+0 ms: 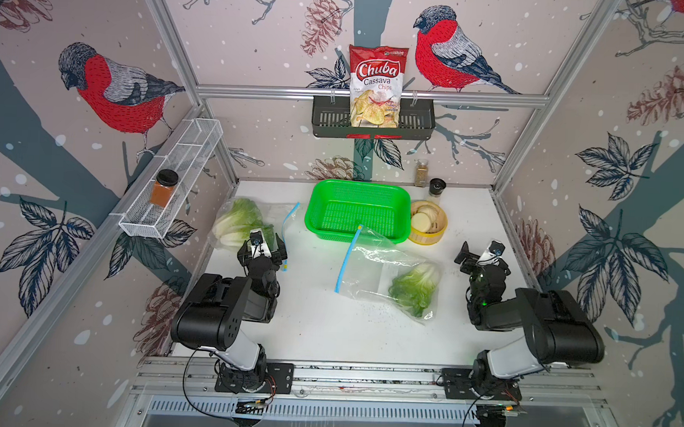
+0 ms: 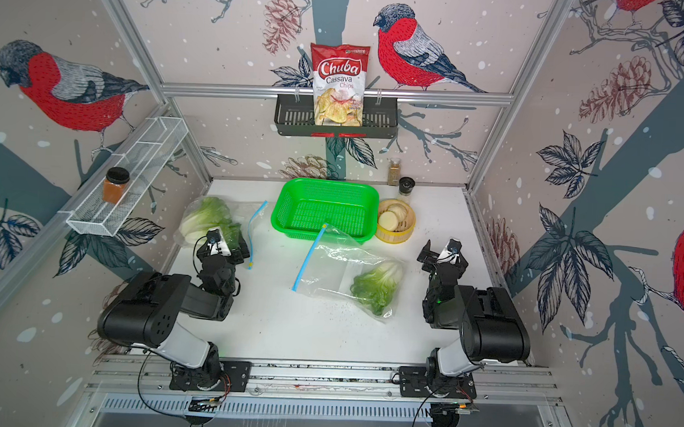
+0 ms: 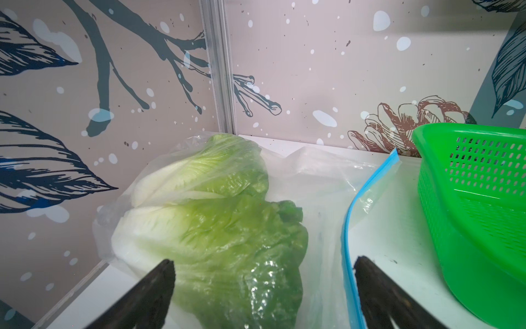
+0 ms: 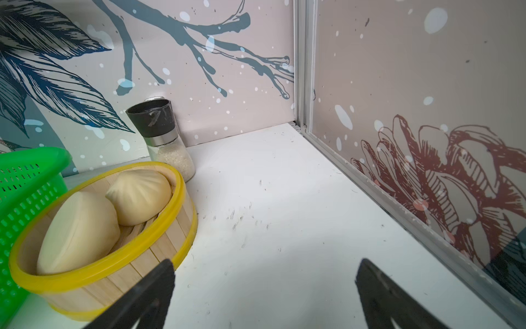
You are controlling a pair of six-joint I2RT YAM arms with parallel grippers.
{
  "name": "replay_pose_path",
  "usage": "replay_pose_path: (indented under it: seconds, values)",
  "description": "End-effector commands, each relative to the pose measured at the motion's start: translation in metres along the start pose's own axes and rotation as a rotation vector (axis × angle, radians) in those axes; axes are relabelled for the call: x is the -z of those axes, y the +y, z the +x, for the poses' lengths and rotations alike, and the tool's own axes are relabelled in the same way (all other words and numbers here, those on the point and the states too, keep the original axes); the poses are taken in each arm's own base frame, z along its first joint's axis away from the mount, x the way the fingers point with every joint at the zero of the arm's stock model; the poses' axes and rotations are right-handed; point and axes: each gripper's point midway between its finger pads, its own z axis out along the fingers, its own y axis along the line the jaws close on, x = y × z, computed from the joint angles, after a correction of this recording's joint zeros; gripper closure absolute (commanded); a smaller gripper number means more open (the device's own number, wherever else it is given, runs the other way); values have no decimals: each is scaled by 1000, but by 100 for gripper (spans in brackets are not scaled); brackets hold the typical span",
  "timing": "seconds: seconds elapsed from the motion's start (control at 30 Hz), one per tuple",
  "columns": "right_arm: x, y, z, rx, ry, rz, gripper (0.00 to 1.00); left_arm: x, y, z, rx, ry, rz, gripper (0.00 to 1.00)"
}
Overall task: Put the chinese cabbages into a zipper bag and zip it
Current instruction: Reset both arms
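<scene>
Two chinese cabbages (image 1: 235,221) (image 3: 210,228) lie side by side inside a clear zipper bag (image 3: 318,182) at the table's left, beside the wall. Its blue zip strip (image 1: 287,230) (image 3: 348,216) curves along the side nearer the middle. My left gripper (image 1: 265,243) (image 3: 264,265) hovers open just in front of this bag, with the nearer cabbage showing between its fingers. A second zipper bag (image 1: 382,264) lies mid-table with one cabbage (image 1: 416,289) (image 2: 377,287) inside and a straight blue strip (image 1: 347,260). My right gripper (image 1: 483,250) (image 4: 264,265) stands open over bare table at the right.
A green basket (image 1: 406,209) sits at the back centre, the second bag's corner resting on its front rim. A yellow-rimmed bamboo steamer (image 1: 440,232) (image 4: 176,250) holds pale buns. A salt grinder (image 4: 163,136) and a spice jar (image 1: 421,172) stand behind it. Wall racks hold a chips bag (image 1: 375,85) and an orange jar (image 1: 164,189).
</scene>
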Motion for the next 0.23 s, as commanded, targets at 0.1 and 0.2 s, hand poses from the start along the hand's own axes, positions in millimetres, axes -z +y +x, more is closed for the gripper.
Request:
replay_pose_path:
  seconds: [0.1, 0.2]
  values:
    - [0, 3, -11, 2, -47, -13, 0, -2, -1, -3, 11, -9, 1, 3]
    - [0, 3, -11, 2, -46, -13, 0, 1, 1, -4, 13, -18, 0, 3]
